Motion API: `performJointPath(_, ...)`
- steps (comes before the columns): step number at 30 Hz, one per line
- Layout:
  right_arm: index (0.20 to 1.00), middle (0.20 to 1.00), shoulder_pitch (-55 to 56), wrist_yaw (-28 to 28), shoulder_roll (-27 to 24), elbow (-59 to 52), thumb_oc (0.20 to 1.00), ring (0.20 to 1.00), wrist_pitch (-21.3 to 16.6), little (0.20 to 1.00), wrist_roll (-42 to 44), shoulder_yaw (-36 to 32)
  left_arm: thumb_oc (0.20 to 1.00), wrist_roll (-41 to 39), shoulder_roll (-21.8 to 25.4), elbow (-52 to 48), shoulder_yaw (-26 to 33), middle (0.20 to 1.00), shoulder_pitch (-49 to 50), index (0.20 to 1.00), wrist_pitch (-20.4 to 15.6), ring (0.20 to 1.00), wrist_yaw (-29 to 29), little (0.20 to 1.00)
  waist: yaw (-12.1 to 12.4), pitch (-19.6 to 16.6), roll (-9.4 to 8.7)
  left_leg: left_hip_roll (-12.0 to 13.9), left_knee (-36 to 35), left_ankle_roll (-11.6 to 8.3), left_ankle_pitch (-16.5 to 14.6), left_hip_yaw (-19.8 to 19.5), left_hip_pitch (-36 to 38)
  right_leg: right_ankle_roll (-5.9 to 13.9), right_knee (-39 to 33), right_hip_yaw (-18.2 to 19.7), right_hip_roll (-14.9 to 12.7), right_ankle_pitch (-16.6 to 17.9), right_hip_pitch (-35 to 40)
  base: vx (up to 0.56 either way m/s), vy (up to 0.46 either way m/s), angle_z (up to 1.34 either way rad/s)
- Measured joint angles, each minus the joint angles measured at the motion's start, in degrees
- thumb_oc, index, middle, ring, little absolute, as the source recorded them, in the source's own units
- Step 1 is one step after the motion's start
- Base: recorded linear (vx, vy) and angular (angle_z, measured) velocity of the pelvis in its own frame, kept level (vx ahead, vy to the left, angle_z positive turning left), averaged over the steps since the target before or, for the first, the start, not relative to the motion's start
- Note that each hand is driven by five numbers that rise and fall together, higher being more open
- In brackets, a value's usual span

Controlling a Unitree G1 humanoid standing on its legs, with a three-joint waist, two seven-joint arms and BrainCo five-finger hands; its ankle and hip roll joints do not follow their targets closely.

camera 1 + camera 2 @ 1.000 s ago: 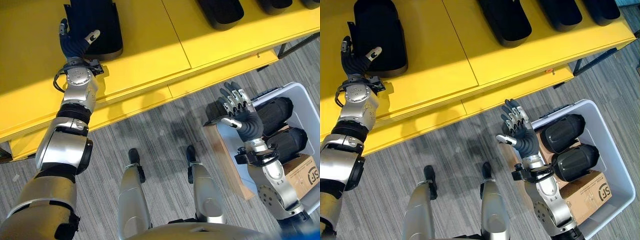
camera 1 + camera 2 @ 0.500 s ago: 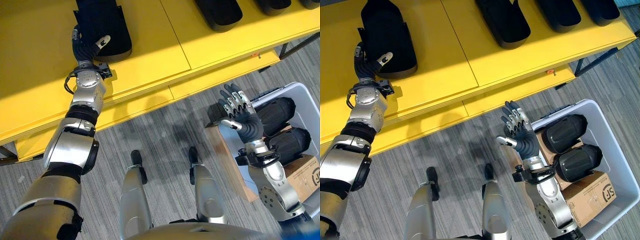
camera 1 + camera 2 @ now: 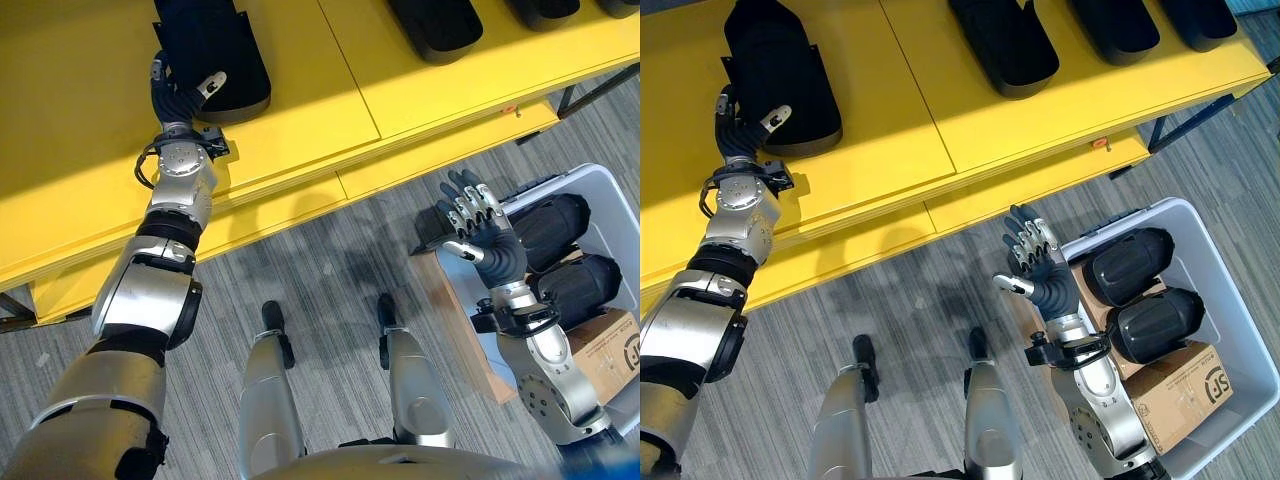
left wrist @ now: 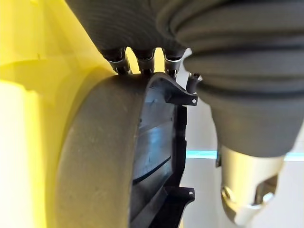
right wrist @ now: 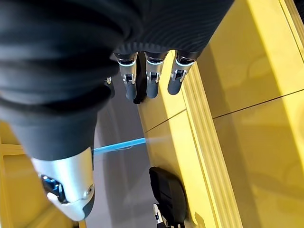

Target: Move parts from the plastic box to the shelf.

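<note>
**Left hand on a part up on the shelf, two more waiting in the box**

The left hand (image 3: 180, 95) is up on the yellow shelf (image 3: 300, 90), right against the near end of a black part (image 3: 215, 50) lying toward the shelf's left end. The thumb sits on the part's top face and the fingers go down beside it; the hand is open against it, not clamping it. More black parts (image 3: 1005, 40) lie along the shelf, to the right.

The right hand (image 3: 1038, 265) hangs over the floor just beside the far-left corner of the plastic box (image 3: 1230, 330), fingers spread and straight, nothing in it. Two black parts (image 3: 1140, 295) lie side by side in the box, with a cardboard carton (image 3: 1175, 395) at the near end.

Handling guess: these look like rigid moulded shells, rounded and smooth outside, hollow inside, so probably light for their bulk but slippery on the curved back. I'd take one across its width or hook the open rim.

The left wrist view is where you see that: the hollow ribbed inside (image 4: 156, 147), with small mounting tabs on the rim. The head views just show a black lump, but they give the box and shelf layout.
</note>
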Motion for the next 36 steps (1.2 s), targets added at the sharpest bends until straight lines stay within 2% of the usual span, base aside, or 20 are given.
performJointPath(11,1.0,1.0,0.04,0.06,0.0,0.0,1.0,1.0,0.0,1.0,0.0,-0.01,1.0,-0.02,0.04,-0.02,0.33,1.0,0.39,1.0,-0.44,1.0,-0.52,1.0,0.05,0.01,0.01,0.0,-0.03,0.0,0.0,-0.06,-0.01,-0.09,0.21,0.01,-0.01,-0.18,-0.08,0.0,0.0,0.0)
performJointPath(25,1.0,1.0,0.58,0.08,-0.22,-0.02,1.0,1.0,0.02,1.0,-0.04,-0.6,1.0,-2.4,0.54,-2.27,8.43,1.0,7.96,1.0,-2.54,1.0,-1.61,1.0,0.41,-0.04,1.11,-0.11,-0.13,-0.07,0.0,-0.2,0.34,-0.07,1.59,-0.08,-0.31,-1.33,-0.27,0.0,0.002,0.0)
performJointPath(29,1.0,1.0,0.56,0.08,-0.24,-0.06,1.0,1.0,0.02,1.0,-0.09,-0.78,1.0,-2.4,0.7,-6.41,10.13,1.0,12.28,1.0,-2.94,1.0,-2.15,1.0,0.57,0.03,1.47,-0.12,-0.14,-0.1,-0.02,-0.23,0.38,-0.3,1.97,-0.16,-0.43,-1.74,-0.36,0.0,0.0,0.0)
performJointPath(36,1.0,1.0,0.32,0.04,-0.27,-0.1,1.0,1.0,0.02,1.0,-0.23,-2.93,1.0,-2.39,-0.78,-25.24,12.98,1.0,28.34,1.0,-4.96,1.0,-2.17,1.0,1.85,0.67,2.39,-0.58,-0.79,-0.12,0.03,-0.35,0.5,-0.15,3.37,-0.27,-0.86,-2.67,-0.85,0.0,-0.005,0.02)
